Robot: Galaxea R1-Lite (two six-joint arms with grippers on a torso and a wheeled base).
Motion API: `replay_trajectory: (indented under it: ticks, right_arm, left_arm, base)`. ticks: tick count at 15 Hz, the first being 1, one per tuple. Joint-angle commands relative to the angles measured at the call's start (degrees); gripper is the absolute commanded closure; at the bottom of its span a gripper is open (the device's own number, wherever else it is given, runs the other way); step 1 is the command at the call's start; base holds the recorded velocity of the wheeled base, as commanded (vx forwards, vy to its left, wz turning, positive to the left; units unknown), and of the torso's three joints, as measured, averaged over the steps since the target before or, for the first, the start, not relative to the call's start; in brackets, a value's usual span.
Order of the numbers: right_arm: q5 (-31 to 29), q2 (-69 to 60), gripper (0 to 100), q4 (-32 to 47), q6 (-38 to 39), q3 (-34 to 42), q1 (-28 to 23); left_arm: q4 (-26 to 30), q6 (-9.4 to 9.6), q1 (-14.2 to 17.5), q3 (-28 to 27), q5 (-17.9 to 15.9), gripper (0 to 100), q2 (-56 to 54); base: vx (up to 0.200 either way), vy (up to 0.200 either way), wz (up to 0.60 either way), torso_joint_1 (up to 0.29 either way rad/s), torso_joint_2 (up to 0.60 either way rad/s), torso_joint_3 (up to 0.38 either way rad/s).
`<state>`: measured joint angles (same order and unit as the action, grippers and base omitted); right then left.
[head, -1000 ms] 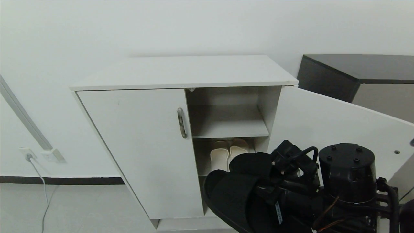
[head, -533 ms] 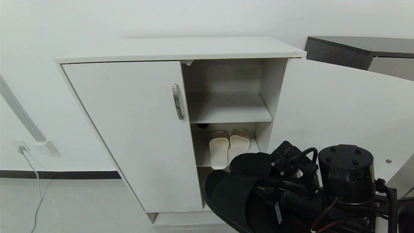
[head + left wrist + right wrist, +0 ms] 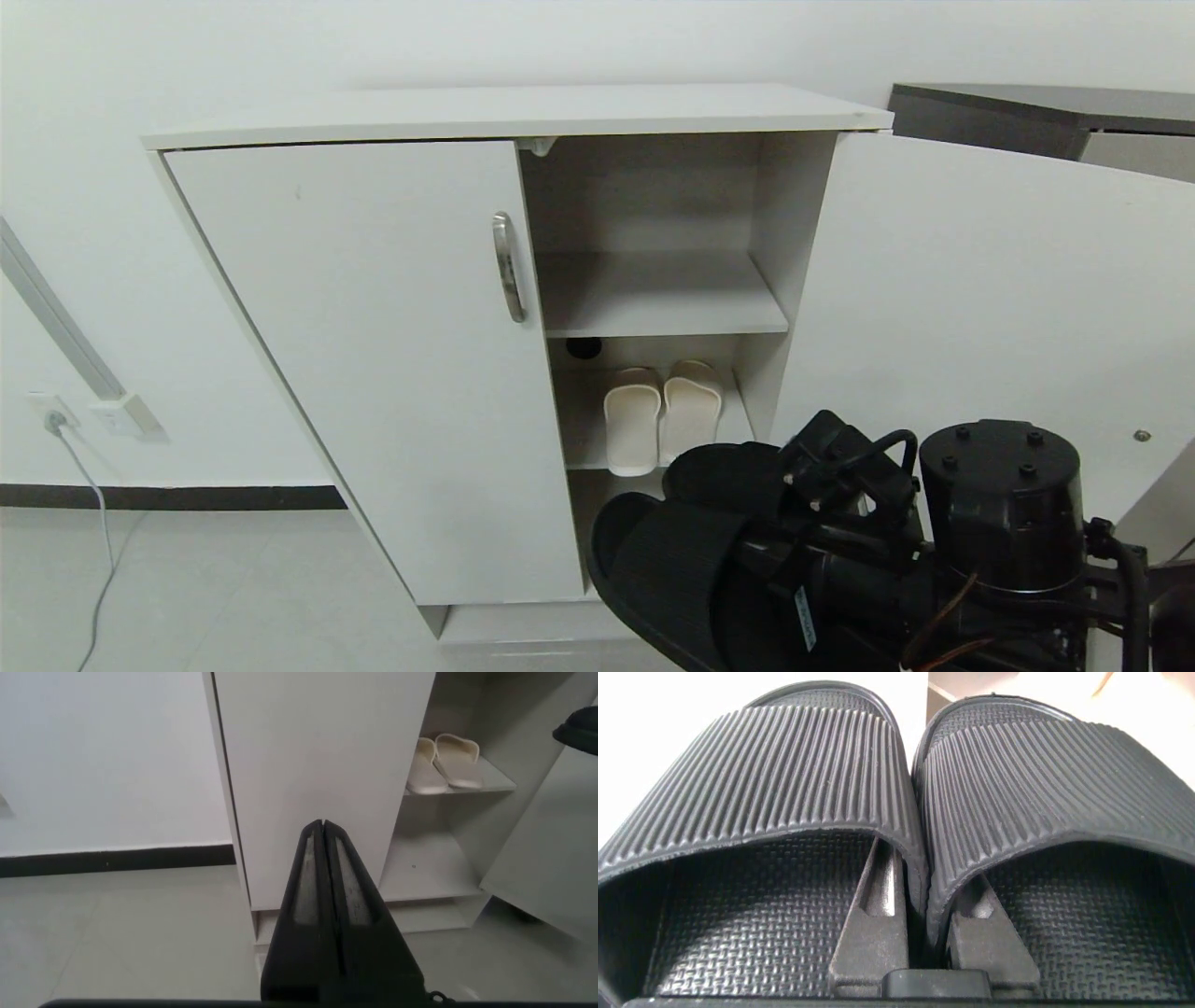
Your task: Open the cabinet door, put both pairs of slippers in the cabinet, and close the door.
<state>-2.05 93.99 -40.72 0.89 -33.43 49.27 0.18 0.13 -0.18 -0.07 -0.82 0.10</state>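
White slippers, open cabinet, black slippers in right tool

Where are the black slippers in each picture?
Head view: black slippers low at right, before the open cabinet.
Left wrist view: dark tip at the edge, near the white slippers.
Right wrist view: close up, pinched by the right hand.
Shared landmark: the white slippers.

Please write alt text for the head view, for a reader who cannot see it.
The right gripper holds a pair of black slippers in front of a white cabinet. The cabinet's right door stands open and its left door is shut. A pair of white slippers lies on the second shelf inside.
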Motion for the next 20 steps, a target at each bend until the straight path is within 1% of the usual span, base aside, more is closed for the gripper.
replay_trajectory:
  ticks: [1, 5, 7, 15, 18, 19, 20]
  right_arm:
    - [0.11, -0.12, 100, 0.02, -0.10, 0.29, -0.06]
    - [0.29, -0.03, 100, 0.02, -0.10, 0.82, 0.03]
    - [0.38, 0.14, 100, 0.02, -0.10, 0.91, 0.03]
    - [-0.06, -0.12, 100, 0.02, -0.01, 1.96, 0.30]
    - [-0.24, 0.49, 100, -1.47, 0.43, 1.43, 0.30]
    - [-0.85, 2.87, 100, -1.73, 0.69, -0.15, 0.30]
    - [-4.19, 4.98, 100, -2.70, 2.01, -1.29, 0.38]
  left_arm:
    - [-0.01, 0.04, 0.01, -0.01, -0.06, 100, 0.08]
    - [-0.01, 0.22, 0.01, -0.01, -0.24, 100, 0.08]
    - [-0.01, 0.04, 0.01, -0.01, -0.15, 100, 0.08]
    - [-0.01, -0.13, 0.01, -0.01, 0.03, 100, 0.08]
    - [-0.01, -0.22, 0.01, -0.01, 0.03, 100, 0.08]
    - [-0.01, -0.22, 0.01, -0.01, 0.03, 100, 0.08]
    - [-0.01, -0.22, 0.01, -0.01, 0.03, 100, 0.08]
  base:
    - [0.000, 0.000, 0.00, 0.000, 0.00, 0.000]
    - [0.000, 0.000, 0.00, 0.000, 0.00, 0.000]
    - [0.000, 0.200, 0.00, 0.000, 0.00, 0.002]
    - [0.000, 0.000, 0.00, 0.000, 0.00, 0.000]
    - [0.000, 0.000, 0.00, 0.000, 0.00, 0.000]
    - [0.000, 0.000, 0.00, 0.000, 0.00, 0.000]
    - [0.000, 0.000, 0.00, 0.000, 0.00, 0.000]
